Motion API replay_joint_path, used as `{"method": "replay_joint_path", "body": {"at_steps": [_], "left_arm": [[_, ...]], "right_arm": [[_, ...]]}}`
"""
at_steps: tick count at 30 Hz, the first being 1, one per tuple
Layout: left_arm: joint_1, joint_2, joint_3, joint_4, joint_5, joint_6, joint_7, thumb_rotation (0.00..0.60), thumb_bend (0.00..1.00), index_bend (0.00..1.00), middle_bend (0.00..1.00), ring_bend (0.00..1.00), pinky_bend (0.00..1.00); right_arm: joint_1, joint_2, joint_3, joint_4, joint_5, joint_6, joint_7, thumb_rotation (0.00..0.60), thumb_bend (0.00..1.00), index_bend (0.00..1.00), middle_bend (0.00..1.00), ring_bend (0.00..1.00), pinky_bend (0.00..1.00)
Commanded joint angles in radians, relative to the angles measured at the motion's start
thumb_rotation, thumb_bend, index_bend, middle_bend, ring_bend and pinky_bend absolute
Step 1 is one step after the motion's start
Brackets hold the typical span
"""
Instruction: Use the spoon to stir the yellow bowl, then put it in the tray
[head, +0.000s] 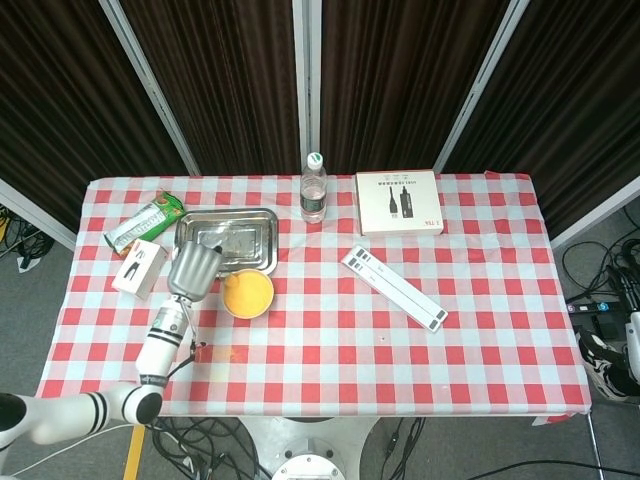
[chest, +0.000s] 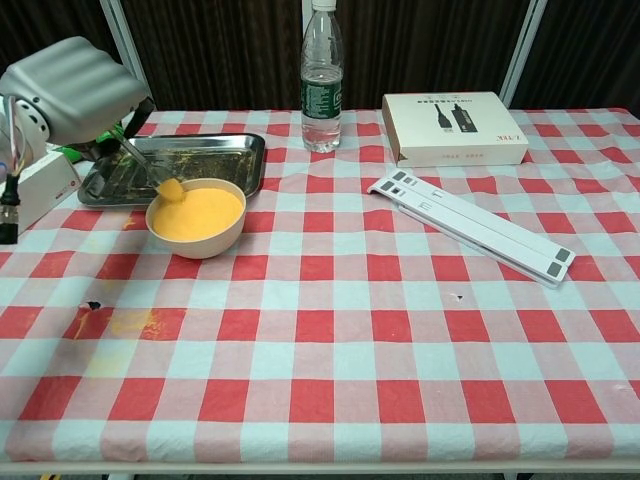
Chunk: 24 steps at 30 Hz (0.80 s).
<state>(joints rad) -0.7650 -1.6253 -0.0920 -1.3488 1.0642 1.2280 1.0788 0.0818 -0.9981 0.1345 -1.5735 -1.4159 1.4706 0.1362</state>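
Stirring looks done: left hand (chest: 72, 85) fingers pinch metal spoon (chest: 150, 168) above round yellow bowl (chest: 197, 217); rectangular steel tray (chest: 218, 152) drop-off left.

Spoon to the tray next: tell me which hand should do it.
Left. The left hand already holds the spoon, its bowl lifted at the yellow bowl's far-left rim, and the tray lies just behind that. The right hand is in neither view.

grey-shelled left hand (chest: 70, 82); white, black-banded arm (head: 110, 405)
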Motion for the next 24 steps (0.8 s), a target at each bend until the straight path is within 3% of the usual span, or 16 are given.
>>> {"method": "replay_joint_path", "body": {"at_steps": [1,7,15,24], "left_arm": [[-0.009,-0.036,0.026,0.031,0.025,0.007,0.056,0.6,0.47,0.68,1.0,1.0,1.0],[-0.002,-0.082,0.041,0.068,0.03,-0.023,0.056,0.6,0.47,0.68,1.0,1.0,1.0],[0.01,-0.059,0.002,0.038,0.003,-0.086,-0.084,0.6,0.47,0.68,1.0,1.0,1.0],[0.021,0.005,-0.054,-0.049,-0.111,-0.172,-0.208,0.6,0.47,0.68,1.0,1.0,1.0]], "right_arm": [[-0.001,0.0,0.0,0.0,-0.001,0.001,0.001,0.6,0.13,0.08,0.13,0.0,0.1],[-0.004,-0.002,-0.003,0.005,0.001,0.002,0.006,0.6,0.13,0.08,0.13,0.0,0.1],[-0.005,-0.003,-0.002,0.01,0.001,0.001,0.014,0.6,0.13,0.08,0.13,0.0,0.1],[-0.004,-0.002,-0.003,0.008,-0.007,0.004,0.018,0.6,0.13,0.08,0.13,0.0,0.1]]}}
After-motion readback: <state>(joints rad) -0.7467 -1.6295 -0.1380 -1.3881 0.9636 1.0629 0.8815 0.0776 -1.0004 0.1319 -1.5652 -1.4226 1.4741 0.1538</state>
